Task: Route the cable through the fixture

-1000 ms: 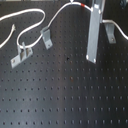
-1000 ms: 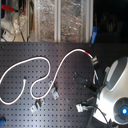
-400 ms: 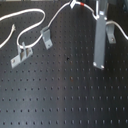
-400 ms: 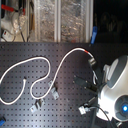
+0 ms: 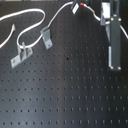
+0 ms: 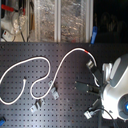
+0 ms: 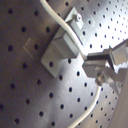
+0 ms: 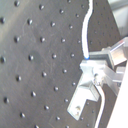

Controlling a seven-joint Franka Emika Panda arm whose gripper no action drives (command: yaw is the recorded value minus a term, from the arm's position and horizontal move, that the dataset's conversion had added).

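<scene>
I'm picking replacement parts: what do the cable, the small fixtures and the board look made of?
The cable looks like white plastic-sheathed cord: smooth, bending in loose loops, with a red band. The three fixtures look like bare metal brackets: grey, dull sheen, sharp bent edges. The board looks like black matte-finished metal with a regular hole grid, though the finish is hard to confirm.

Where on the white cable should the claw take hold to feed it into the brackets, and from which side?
Likely the cable by the right-hand bracket, coming from above the board. There the cord runs fairly straight, so the fingers can straddle it crosswise.
</scene>
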